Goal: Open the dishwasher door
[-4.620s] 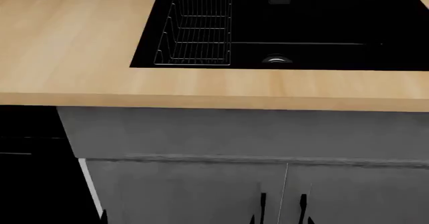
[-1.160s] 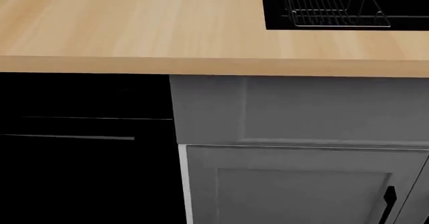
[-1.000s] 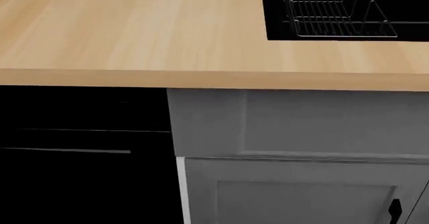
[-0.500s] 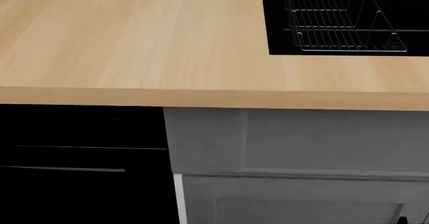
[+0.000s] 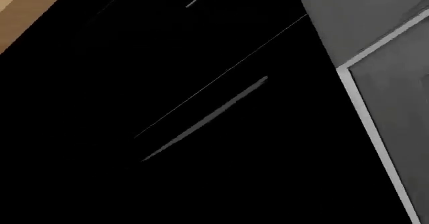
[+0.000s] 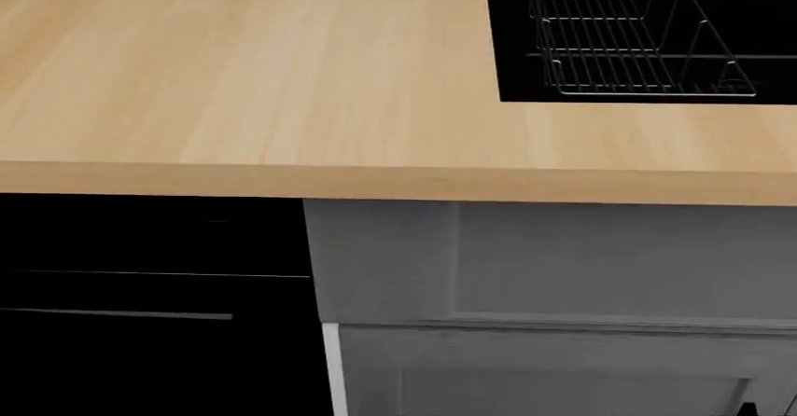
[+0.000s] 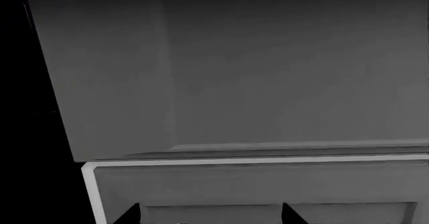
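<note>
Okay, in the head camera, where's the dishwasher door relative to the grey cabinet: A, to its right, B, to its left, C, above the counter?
B: the glossy black dishwasher door with its thin silver handle line sits left of the grey cabinet, below the wooden counter.

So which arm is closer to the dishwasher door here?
Left, judging by the wrist views. Its camera is filled by the dishwasher door and silver handle line; the right wrist camera faces the grey cabinet front beside it. Only the right gripper's fingertips show.

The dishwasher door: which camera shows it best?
The left wrist view: the dishwasher door fills most of it, silver handle line plain. The head view catches only its corner under the countertop; the right wrist view shows just a black sliver.
</note>
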Available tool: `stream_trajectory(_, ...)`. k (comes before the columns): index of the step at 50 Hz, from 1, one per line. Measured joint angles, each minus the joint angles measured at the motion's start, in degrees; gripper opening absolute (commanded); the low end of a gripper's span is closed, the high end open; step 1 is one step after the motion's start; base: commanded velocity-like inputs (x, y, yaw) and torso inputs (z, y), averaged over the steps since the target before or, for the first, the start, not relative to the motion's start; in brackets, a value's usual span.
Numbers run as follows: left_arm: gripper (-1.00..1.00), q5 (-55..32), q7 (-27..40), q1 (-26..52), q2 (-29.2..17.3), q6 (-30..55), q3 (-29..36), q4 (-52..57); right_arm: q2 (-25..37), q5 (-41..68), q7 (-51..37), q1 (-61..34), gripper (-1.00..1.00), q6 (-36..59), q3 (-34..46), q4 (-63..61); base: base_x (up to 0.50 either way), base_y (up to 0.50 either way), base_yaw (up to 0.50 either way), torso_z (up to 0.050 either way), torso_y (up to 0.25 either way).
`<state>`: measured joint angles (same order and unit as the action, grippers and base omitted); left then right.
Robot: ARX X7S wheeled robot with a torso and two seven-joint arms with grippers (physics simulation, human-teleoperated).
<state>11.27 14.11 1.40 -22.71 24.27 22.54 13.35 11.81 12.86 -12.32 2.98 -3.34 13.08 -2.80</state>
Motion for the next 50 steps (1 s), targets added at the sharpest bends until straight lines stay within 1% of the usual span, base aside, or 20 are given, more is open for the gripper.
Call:
stream_trajectory(11,1.0,13.3,-4.9,3.5,-5.8,14.8,8.1,4.4,0.2,0.4,-0.2,0.2,1.0,-0.4,0.2,0.3,0.0,0.0,0.0,0.0,0.0)
stream_trajectory(16,1.0,18.1,-8.2,6.9,-7.8,18.9,12.1,4.0,0.2,0.5,-0.3,0.2,1.0,-0.6,0.4,0.5,0.0,0.0,0.0,0.0,0.0)
stream_trajectory(20,1.0,21.1,-10.6,9.8,-8.8,20.6,15.2,2.8,0.3,0.5,-0.4,0.2,1.0,-0.6,0.5,0.5,0.0,0.0,0.0,0.0,0.0)
stream_trajectory(26,1.0,23.9,-12.9,13.7,-9.4,20.9,18.9,-0.2,0.4,0.6,-0.6,0.0,1.0,-0.5,0.7,0.6,0.0,0.0,0.0,0.0,0.0)
stream_trajectory(33,1.0,25.2,-14.0,17.8,-8.9,19.0,22.1,-6.1,0.5,0.7,-0.8,-0.2,1.0,-0.4,0.8,0.5,0.0,0.0,0.0,0.0,0.0)
stream_trajectory(42,1.0,25.7,-14.4,22.7,-7.7,15.8,24.9,-14.2,0.7,1.0,-1.1,-0.2,1.0,-0.7,0.9,0.8,0.0,0.0,0.0,0.0,0.0)
stream_trajectory(50,1.0,26.5,-15.2,26.2,-6.8,14.3,26.8,-18.9,1.0,1.3,-1.4,-0.1,1.0,-0.9,0.9,1.0,0.0,0.0,0.0,0.0,0.0)
